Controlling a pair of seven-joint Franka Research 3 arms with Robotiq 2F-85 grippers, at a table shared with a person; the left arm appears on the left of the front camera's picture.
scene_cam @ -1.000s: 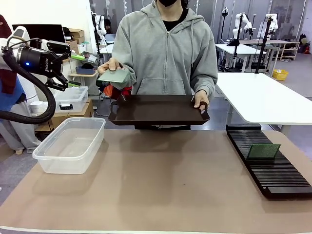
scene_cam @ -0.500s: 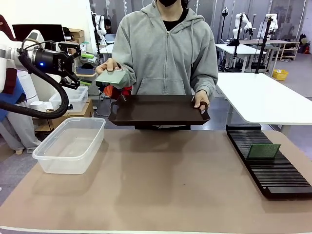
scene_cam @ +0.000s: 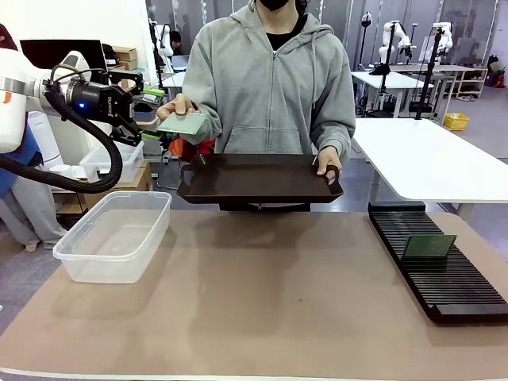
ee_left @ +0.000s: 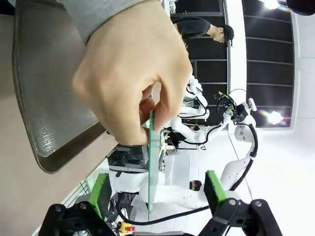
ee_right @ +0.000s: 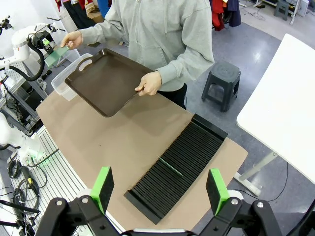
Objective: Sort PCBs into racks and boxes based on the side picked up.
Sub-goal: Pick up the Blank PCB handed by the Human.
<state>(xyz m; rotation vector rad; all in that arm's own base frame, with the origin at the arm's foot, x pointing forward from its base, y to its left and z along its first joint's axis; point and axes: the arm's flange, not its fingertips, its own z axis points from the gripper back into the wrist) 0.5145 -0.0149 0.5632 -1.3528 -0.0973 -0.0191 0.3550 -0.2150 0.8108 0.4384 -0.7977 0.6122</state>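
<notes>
- Front view: tan tabletop (scene_cam: 262,309) with the clear tub (scene_cam: 115,236) at its left and the black slotted rack (scene_cam: 436,266) at its right; white tables and other gear in the room behind
- person at the far side holds a dark brown tray (scene_cam: 258,178) by one hand (scene_cam: 327,165); the other hand (scene_cam: 181,107) holds out a pale green PCB (scene_cam: 184,122) toward the left gripper (scene_cam: 149,113)
- left gripper spread wide, level with the PCB and just beside it; contact hard to judge from this angle
- second PCB (scene_cam: 429,247) stands tilted in the rack's slots, dark green face toward the camera
- left wrist view: PCB (ee_left: 153,162) seen edge-on between the green pads (ee_left: 100,194), clear of both; the hand (ee_left: 133,73) pinches its upper end; tray (ee_left: 49,93) at the left, cut off at the frame's top; background rolled sideways and cluttered
- right wrist view: right gripper (ee_right: 160,189) high above the tabletop, jaws spread, nothing between them; rack (ee_right: 179,167) seen from above with the PCB (ee_right: 170,165) as a thin sliver in a slot; tub (ee_right: 66,83) mostly hidden behind the tray (ee_right: 106,81)
</notes>
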